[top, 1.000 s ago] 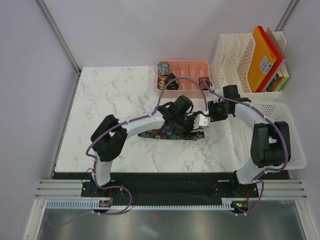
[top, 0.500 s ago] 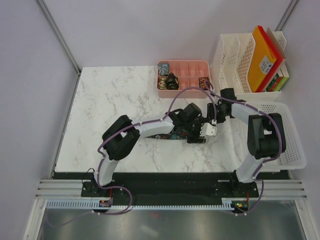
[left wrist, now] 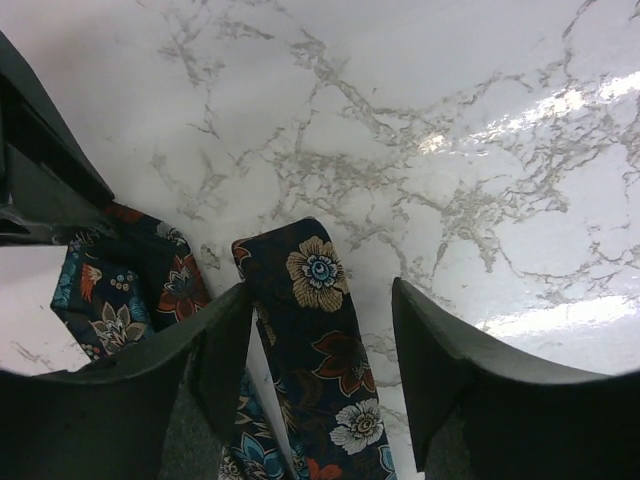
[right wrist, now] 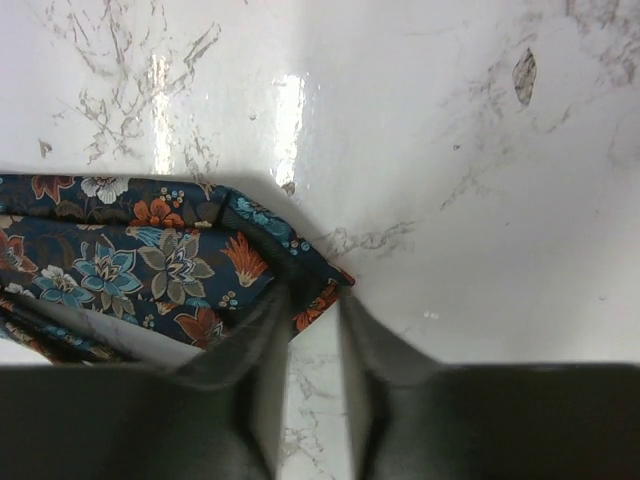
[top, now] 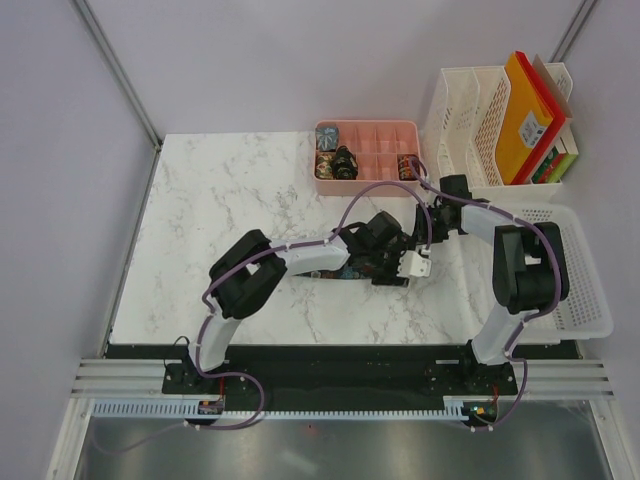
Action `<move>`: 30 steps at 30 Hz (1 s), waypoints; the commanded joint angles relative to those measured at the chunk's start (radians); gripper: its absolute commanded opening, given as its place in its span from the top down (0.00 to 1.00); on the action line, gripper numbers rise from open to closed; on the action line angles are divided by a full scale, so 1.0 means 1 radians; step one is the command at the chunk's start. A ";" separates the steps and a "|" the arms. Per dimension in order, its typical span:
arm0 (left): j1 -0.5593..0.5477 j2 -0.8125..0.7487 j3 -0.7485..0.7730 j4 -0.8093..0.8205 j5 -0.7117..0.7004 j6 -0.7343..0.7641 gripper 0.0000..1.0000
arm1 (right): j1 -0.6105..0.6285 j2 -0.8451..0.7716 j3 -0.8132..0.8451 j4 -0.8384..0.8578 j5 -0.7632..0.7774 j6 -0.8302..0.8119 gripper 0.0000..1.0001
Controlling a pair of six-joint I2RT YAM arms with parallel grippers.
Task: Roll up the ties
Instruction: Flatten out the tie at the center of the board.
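I've got the tie (top: pixel 345 273) lying on the marble table (top: pixel 230 200) just right of centre in the top view: dark navy with orange, white and blue flowers. My left gripper (left wrist: pixel 320 300) reaches in from the lower left, fingers apart and straddling its narrow strip. The right gripper (right wrist: pixel 312 330) comes from the right, fingers nearly together, nipping the tie's pointed corner.

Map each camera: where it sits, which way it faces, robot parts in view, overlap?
Top external: above and behind the bases, looking down on the marble table; shows left arm and right arm.
Left wrist: on the left arm, facing down at the floral tie; left pincer at bottom.
Right wrist: facing down at the tie's pointed end; right pincer at bottom.
Shared: both wrist views see the tie on the marble.
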 commanded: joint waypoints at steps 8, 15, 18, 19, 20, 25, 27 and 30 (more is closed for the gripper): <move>0.073 -0.301 -0.134 -0.043 0.031 0.026 0.67 | -0.017 -0.027 -0.009 -0.049 0.025 -0.050 1.00; 0.363 -0.652 -0.309 -0.291 0.215 0.135 0.67 | -0.066 -0.115 0.010 -0.166 0.074 -0.140 1.00; 0.522 -0.772 -0.394 -0.403 0.257 0.263 0.66 | -0.097 -0.138 0.025 -0.206 0.089 -0.175 1.00; 0.564 -0.794 -0.414 -0.443 0.262 0.292 0.66 | -0.110 -0.145 0.040 -0.216 0.091 -0.181 1.00; 0.605 -0.830 -0.450 -0.469 0.274 0.326 0.65 | -0.117 -0.147 0.048 -0.235 0.091 -0.189 1.00; 0.902 -0.909 -0.527 -0.543 0.353 0.518 0.64 | -0.153 -0.153 0.079 -0.273 0.117 -0.244 1.00; 1.039 -0.920 -0.524 -0.592 0.389 0.593 0.63 | -0.161 -0.153 0.082 -0.290 0.126 -0.263 1.00; 1.174 -0.908 -0.524 -0.672 0.426 0.709 0.59 | -0.170 -0.145 0.082 -0.296 0.140 -0.275 1.00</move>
